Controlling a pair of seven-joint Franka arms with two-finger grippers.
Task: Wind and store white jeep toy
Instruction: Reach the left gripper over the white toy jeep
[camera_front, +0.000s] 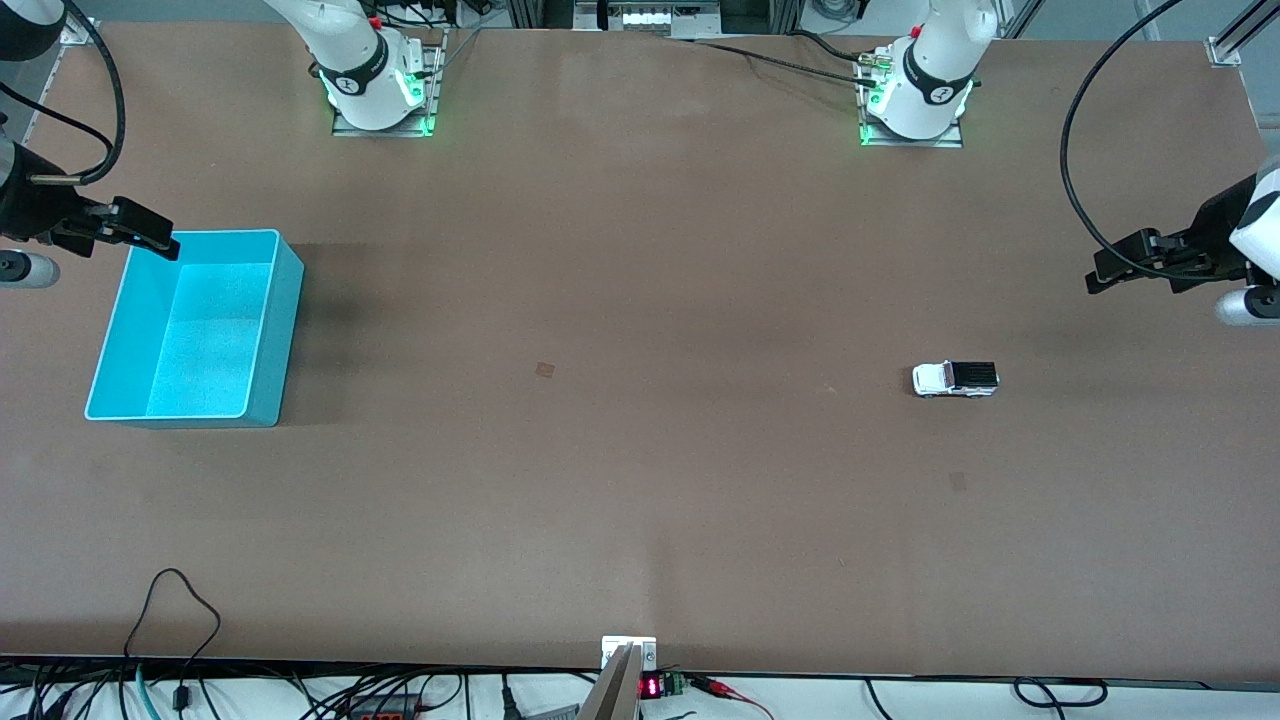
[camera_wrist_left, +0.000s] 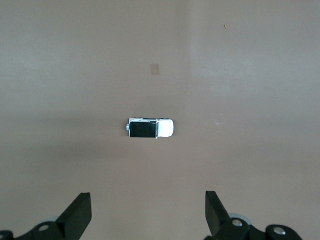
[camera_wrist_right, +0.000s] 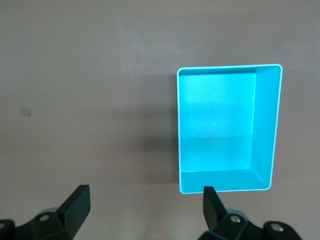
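- Two grippers are up in the air, and both have the fingers spread wide with nothing between them
- Left gripper (camera_front: 1100, 278) hangs over bare table at the left arm's end; in its wrist view the fingers (camera_wrist_left: 77, 215) frame open table, with the jeep (camera_wrist_left: 150, 128) at about 12 o'clock from them
- Jeep (camera_front: 955, 378) stands alone on its wheels on the table (camera_front: 640, 480), upright, well apart from the bin (camera_front: 285, 330)
- Right gripper (camera_front: 150, 240) waits over the bin corner at the right arm's end; the bin (camera_wrist_right: 267, 130) looks empty
- Seen from the jeep, the bin is at 9 o'clock in the front view
- I judge the step in hand is the approach for the left arm
- To do it well, come down centred on the body, fingers across the narrow sides, so the wheels stay free to roll for winding
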